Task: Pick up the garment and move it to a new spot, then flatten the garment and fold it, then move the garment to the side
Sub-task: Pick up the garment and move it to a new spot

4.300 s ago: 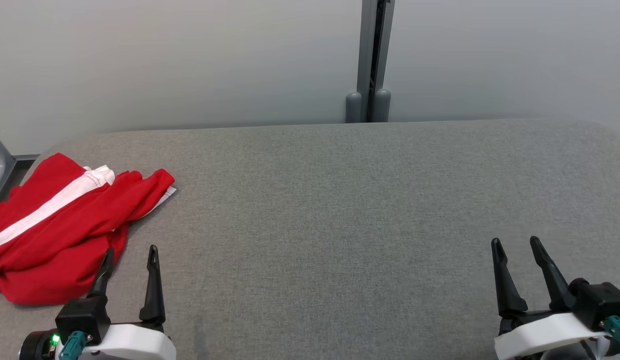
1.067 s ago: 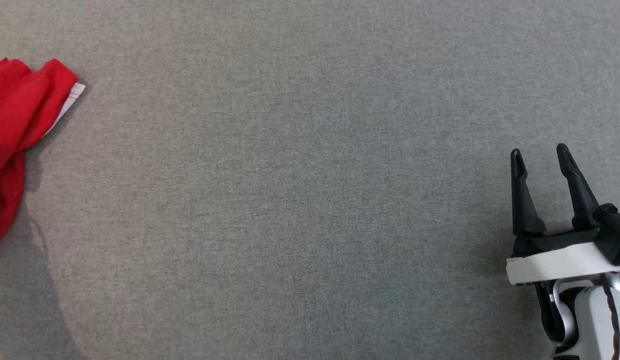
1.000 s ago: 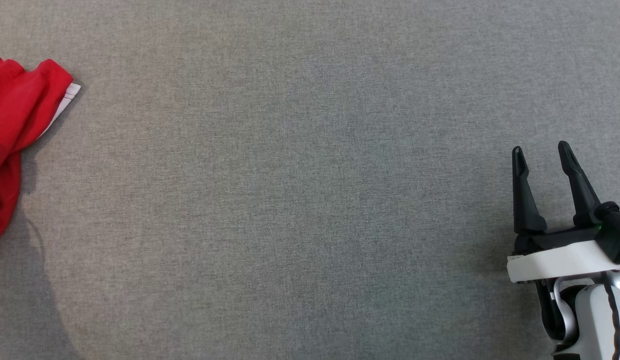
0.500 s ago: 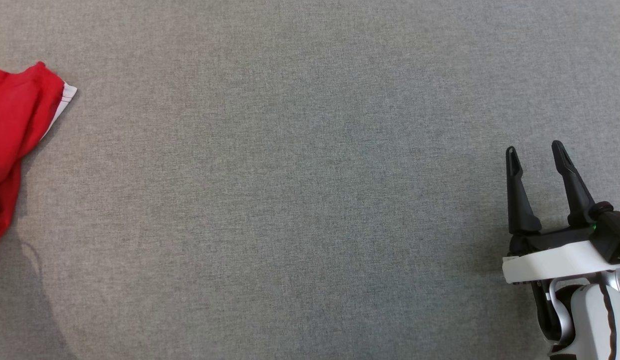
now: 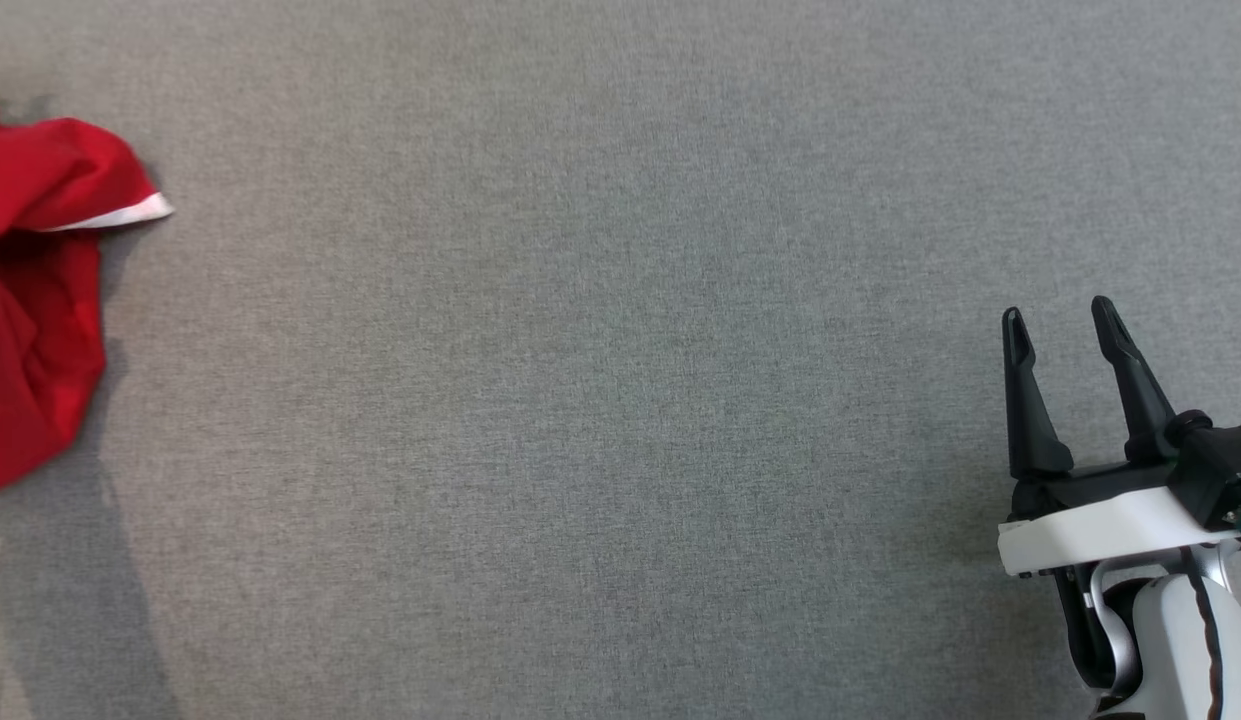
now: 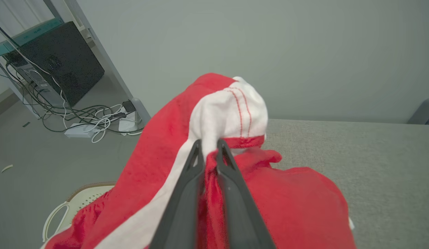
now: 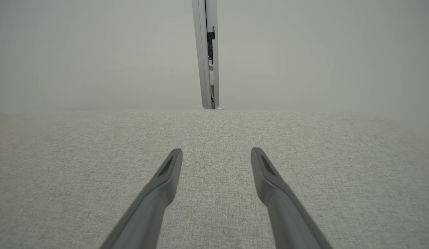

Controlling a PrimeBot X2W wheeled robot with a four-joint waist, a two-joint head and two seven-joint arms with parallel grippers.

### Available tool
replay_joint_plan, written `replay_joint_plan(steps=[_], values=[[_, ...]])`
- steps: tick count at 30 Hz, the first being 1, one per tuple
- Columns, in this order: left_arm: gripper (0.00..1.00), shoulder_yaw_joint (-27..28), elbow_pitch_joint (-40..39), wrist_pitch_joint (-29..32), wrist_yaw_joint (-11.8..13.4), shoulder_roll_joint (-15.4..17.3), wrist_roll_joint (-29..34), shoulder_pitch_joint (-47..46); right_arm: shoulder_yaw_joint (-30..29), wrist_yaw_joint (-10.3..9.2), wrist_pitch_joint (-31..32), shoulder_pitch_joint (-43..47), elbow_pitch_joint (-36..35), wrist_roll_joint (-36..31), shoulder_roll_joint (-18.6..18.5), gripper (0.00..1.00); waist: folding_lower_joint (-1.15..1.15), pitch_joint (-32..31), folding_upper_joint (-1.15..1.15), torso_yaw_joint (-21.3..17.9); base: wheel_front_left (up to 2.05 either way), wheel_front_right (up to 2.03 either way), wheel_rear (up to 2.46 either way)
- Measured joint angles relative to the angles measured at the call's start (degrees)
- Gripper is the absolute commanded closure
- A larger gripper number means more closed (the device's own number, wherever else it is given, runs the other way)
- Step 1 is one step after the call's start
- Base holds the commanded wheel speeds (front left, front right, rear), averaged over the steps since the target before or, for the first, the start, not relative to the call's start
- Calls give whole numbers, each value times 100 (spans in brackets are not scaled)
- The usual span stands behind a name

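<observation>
My left jaws are nearly closed, pinching a white-striped fold of the red garment, which is bunched at the far left edge of the grey surface. My right jaws stand wide and empty over bare surface, well apart from the garment. Past the surface's edge, cables and a black case sit on the floor.

The garment is running off the head view's left edge, far from the right gripper, whose arm is being cropped below. Left of the left gripper, it is half covering a pale perforated object.
</observation>
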Motion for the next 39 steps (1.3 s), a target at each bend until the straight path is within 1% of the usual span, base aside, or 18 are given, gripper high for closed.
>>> replay_joint_plan(steps=[2, 5, 7, 11, 14, 21, 23, 24, 27, 32, 36, 39], values=[[100, 20, -194, -241, -21, 14, -12, -83, 13, 0, -20, 9, 78, 42, 3, 0, 0, -116, 0, 20, 0, 0, 0], [100, -76, -548, -441, -80, 57, 70, -281, 54, 0, -48, 31, 205, 98, 5, 0, 0, -305, 0, 30, 0, 0, 0], [100, -115, -782, -516, -154, 62, 77, -391, 89, 0, -78, 56, 287, 180, 9, 0, 0, -428, 0, 13, 0, 0, 0], [100, -254, -1202, -541, -407, 83, 49, -673, 169, 0, -130, 58, 459, 361, 13, 0, 0, -617, 0, -129, 0, 0, 0], [100, -409, -1423, -531, -466, 33, 79, -828, 193, 0, -136, 60, 542, 431, 10, 0, 0, -688, 0, -245, 0, 0, 0], [100, -998, -2146, -178, -589, -506, 120, -1378, 270, 0, -156, 144, 647, 706, 11, 0, 0, -926, 0, -731, 0, 0, 0], [100, -1201, -2334, -69, -609, -737, 123, -1539, 271, 0, -162, 193, 646, 762, 10, 0, 0, -990, 0, -886, 0, 0, 0], [100, -1416, -2455, 35, -632, -937, 149, -1709, 282, 0, -162, 243, 645, 816, 10, 0, 0, -1047, 0, -1042, 0, 0, 0], [100, -1651, -2485, 179, -656, -1261, 126, -1928, 290, 0, -162, 272, 648, 878, 13, 0, 0, -1121, 0, -1271, 0, 0, 0], [100, -1956, -2401, 201, -680, -1777, 26, -2123, 230, -1, -162, 347, 662, 924, 11, 0, 0, -1211, 0, -1581, 0, 0, 0], [100, -2158, -2350, 120, -705, -2118, -77, -2084, 160, -1, -162, 364, 660, 926, 9, 0, 0, -1265, 0, -1687, 0, 0, 0], [100, -2304, -2356, 23, -706, -2271, -159, -1778, 109, -1, -162, 412, 654, 910, 11, 0, 0, -1289, 0, -1667, 0, 0, 0]])
